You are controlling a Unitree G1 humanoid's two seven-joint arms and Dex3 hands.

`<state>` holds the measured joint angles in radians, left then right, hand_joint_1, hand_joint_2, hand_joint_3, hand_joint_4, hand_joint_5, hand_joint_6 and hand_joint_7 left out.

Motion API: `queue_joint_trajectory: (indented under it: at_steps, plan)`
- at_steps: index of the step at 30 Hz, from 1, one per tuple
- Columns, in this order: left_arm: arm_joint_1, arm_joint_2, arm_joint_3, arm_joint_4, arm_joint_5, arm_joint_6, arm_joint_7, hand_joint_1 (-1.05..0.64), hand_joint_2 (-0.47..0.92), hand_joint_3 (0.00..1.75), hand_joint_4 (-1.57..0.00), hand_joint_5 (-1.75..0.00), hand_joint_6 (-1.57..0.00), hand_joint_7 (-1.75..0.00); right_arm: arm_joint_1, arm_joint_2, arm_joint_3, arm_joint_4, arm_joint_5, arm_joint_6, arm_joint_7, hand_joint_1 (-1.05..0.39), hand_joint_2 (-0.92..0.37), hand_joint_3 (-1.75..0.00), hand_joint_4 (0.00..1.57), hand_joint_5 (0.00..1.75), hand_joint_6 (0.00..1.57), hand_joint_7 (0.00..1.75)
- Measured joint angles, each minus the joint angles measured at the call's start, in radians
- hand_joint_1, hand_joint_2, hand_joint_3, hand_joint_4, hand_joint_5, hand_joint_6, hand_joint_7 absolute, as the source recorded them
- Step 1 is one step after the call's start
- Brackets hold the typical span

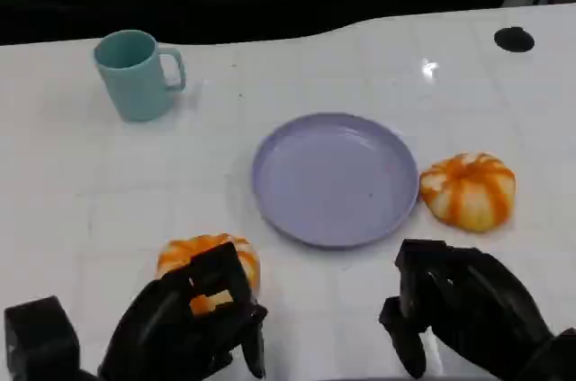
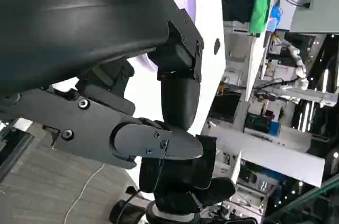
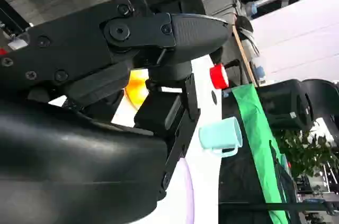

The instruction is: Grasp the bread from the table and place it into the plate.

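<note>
We're at the reach step: left robot hand [image 1: 193,322] hovers shut over the bread [image 1: 209,264] near the counter's [image 1: 81,183] front edge, grasping nothing. Right robot hand [image 1: 454,309] idles, shut. Next we'd open, close, then lift toward the plate [image 1: 335,178].

The worktop [image 1: 72,174] is seen as glossy white, with faint grey tile lines and a black round mark [image 1: 514,39] near its far edge. The plate [image 1: 335,178] is coloured pale lavender. Both bread rolls [image 1: 468,189] [image 1: 209,258] are striped orange on cream. The mug [image 1: 135,73] is coloured light teal. Both hands [image 1: 193,322] [image 1: 454,304] are finished in black.
</note>
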<state>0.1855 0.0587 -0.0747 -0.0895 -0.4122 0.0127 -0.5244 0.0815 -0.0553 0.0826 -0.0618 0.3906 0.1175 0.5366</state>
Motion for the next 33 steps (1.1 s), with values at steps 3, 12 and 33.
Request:
queue_joint_trajectory:
  at_steps: [3, 12, 33]
  plan:
    - [0.000, 0.000, 0.003, 0.000, 0.000, 0.000, 0.000, -0.57, 0.92, 0.28, -0.84, -1.75, -0.61, -1.75, 0.000, 0.000, 0.000, 0.000, -0.008, -0.003, -0.007, -0.93, -0.92, -0.39, 1.23, 1.64, 1.05, 1.51]
    - [0.000, 0.000, 0.006, 0.002, -0.001, -0.001, -0.007, -0.58, 0.92, 0.25, -0.86, -1.75, -0.61, -1.75, 0.000, 0.001, 0.000, 0.000, -0.005, -0.003, -0.007, -0.92, -0.91, -0.38, 1.22, 1.65, 1.04, 1.52]
    - [-0.011, -0.013, 0.044, -0.001, 0.001, -0.102, -0.021, -0.68, 0.92, 0.28, -0.57, -1.43, -0.60, -0.85, 0.000, 0.002, 0.000, 0.000, -0.004, -0.002, -0.008, -0.94, -0.91, -0.38, 1.23, 1.64, 1.05, 1.49]
